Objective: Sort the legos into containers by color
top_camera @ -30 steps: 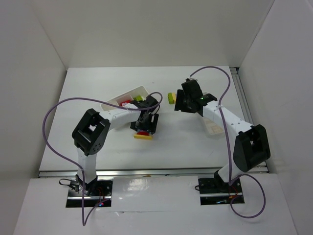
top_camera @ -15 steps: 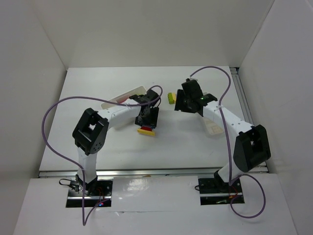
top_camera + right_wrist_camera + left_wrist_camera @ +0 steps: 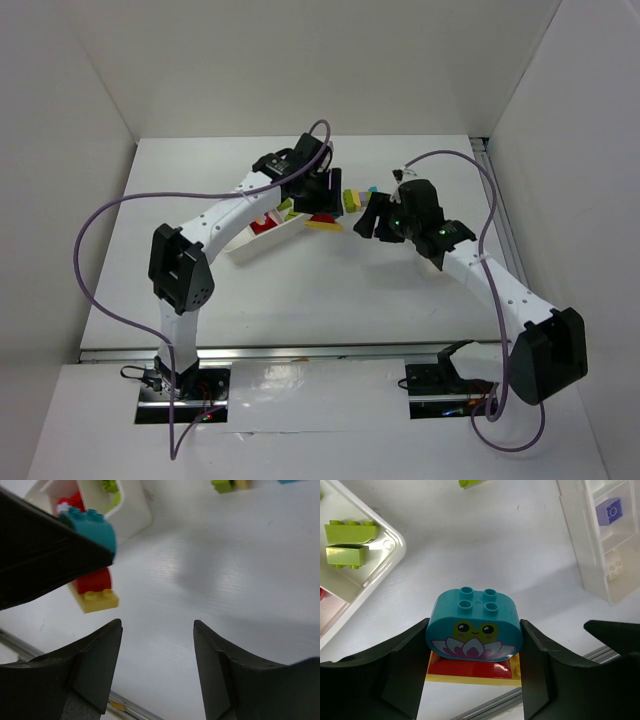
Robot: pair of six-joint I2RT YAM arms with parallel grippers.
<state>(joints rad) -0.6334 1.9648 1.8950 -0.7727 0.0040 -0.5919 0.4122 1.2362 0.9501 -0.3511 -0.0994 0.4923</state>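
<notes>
My left gripper is shut on a stacked lego: a cyan frog-face brick on a red brick on a yellow plate. It holds the stack above the table, by the right end of the wide tray. That tray holds lime green bricks and red ones. The narrow tray holds a purple brick. My right gripper is open and empty, just right of the stack.
A lime-and-yellow lego and a small cyan brick lie on the table behind the grippers. The two arms are close together mid-table. White walls close the back and sides.
My left arm has lifted the stack and swung it back and right, past the wide tray. My right gripper has risen a little and turned toward the stack.
</notes>
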